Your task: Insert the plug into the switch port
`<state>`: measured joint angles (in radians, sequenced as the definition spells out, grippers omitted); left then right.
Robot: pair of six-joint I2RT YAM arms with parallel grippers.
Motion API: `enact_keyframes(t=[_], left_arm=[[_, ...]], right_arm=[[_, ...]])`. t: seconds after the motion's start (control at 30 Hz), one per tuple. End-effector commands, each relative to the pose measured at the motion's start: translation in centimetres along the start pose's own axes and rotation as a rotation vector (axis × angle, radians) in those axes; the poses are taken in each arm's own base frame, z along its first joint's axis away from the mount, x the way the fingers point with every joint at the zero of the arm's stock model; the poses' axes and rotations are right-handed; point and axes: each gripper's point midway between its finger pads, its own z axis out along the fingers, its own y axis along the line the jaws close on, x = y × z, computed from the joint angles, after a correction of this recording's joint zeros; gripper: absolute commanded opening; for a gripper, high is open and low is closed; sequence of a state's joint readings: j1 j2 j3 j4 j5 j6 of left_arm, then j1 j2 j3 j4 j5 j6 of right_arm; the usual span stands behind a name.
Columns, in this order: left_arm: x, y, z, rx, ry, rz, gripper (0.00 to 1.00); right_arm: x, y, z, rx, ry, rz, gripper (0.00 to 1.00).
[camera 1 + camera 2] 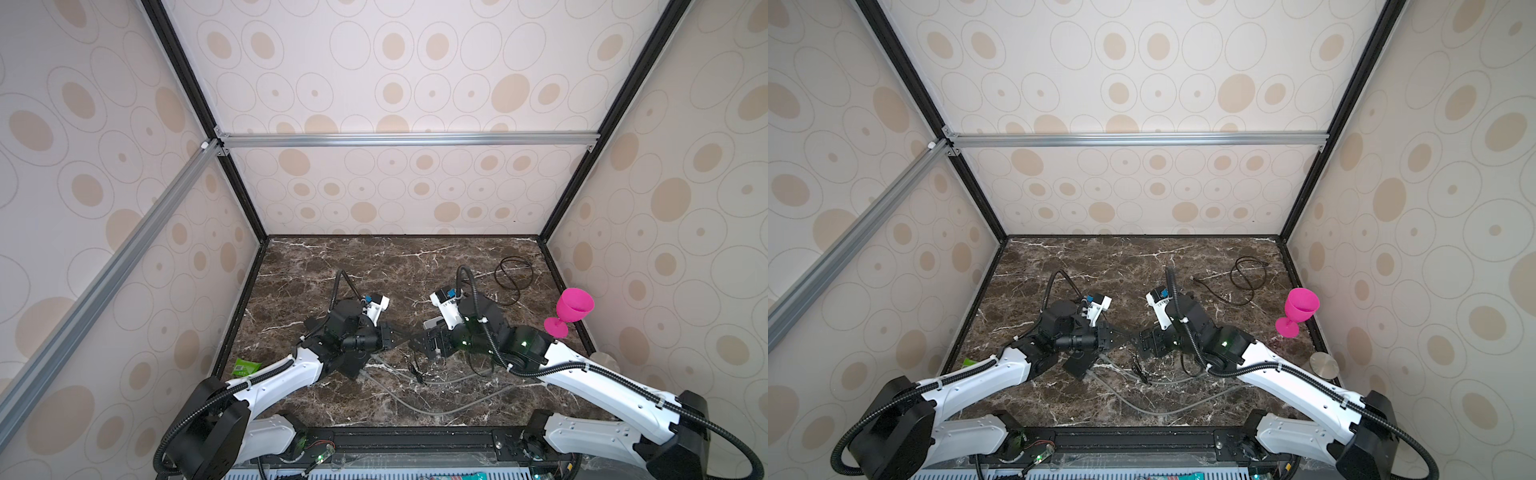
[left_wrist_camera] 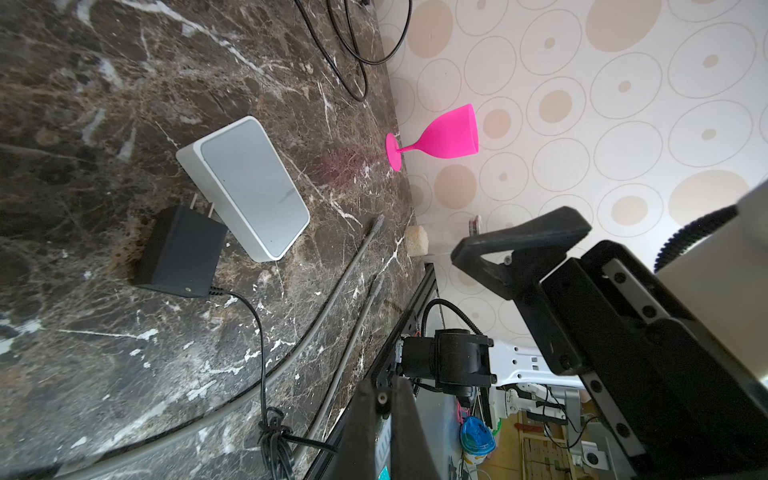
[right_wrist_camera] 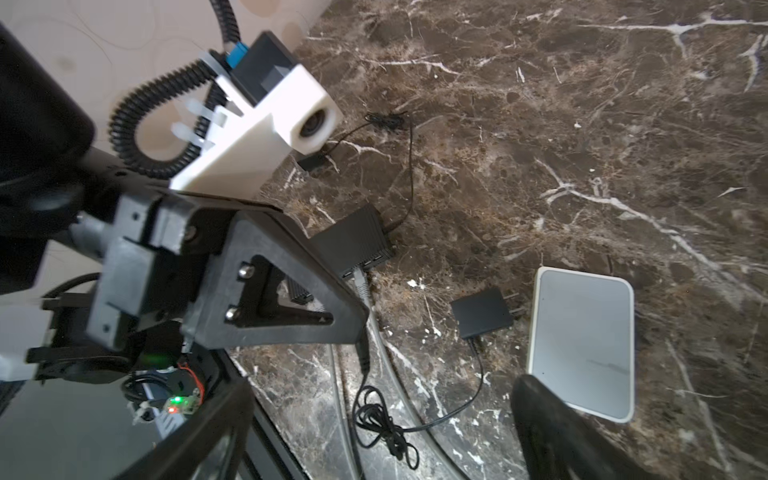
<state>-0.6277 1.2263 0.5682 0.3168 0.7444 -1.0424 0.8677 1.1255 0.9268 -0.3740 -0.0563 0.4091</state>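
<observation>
The black switch [image 3: 357, 239] lies on the marble under my left arm and shows in both top views [image 1: 353, 370] [image 1: 1077, 365]. A grey cable's plug [image 3: 360, 284] meets its row of ports; I cannot tell whether it is seated. Another grey plug [image 2: 378, 220] lies loose on the marble, apart from the switch. My left gripper [image 2: 384, 399] [image 1: 401, 337] is shut on nothing, just above the switch. My right gripper [image 3: 374, 428] [image 1: 428, 344] faces it, wide open and empty, above a tangled thin black cord [image 3: 384, 432].
A white flat box [image 3: 582, 345] [image 2: 249, 187] lies beside a black power adapter [image 3: 482, 313]. Long grey cables [image 1: 415, 409] run across the front. A pink goblet [image 1: 571, 307] stands at the right wall, with a black cable coil [image 1: 513, 274] behind. A green packet [image 1: 245, 368] lies left.
</observation>
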Motion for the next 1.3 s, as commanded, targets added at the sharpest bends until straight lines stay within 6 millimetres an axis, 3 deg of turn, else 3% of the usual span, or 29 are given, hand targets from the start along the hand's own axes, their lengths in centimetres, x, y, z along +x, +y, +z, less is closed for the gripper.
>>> enact_keyframes(t=[0.0,0.2,0.3,0.6,0.83,1.07,1.27], left_arm=[[-0.8,-1.8,0.1,0.035,0.001,0.044,0.0],[-0.7,-1.7,0.1,0.035,0.0,0.041,0.0],[-0.8,-1.7,0.1,0.033,0.0,0.04,0.0],[-1.2,-2.0,0.5,0.049,-0.005,0.039,0.0],[-1.7,-2.1,0.9,0.067,-0.016,0.031,0.0],[-1.6,-2.0,1.0,0.071,-0.014,0.023,0.0],[-1.4,-1.9,0.9,0.067,-0.006,0.021,0.0]], right_arm=[[1.2,-0.6,0.5,0.072,0.063,-0.044,1.0],[3.5,0.2,2.0,0.062,0.2,-0.072,1.0],[4.4,1.1,2.5,0.059,0.232,-0.148,0.76],[3.5,3.0,1.7,-0.033,0.122,-0.189,0.74],[4.0,3.8,2.4,-0.077,0.153,-0.202,0.72],[4.8,2.4,2.7,-0.012,0.166,-0.19,0.74],[5.3,3.5,1.9,-0.129,0.163,-0.222,0.52]])
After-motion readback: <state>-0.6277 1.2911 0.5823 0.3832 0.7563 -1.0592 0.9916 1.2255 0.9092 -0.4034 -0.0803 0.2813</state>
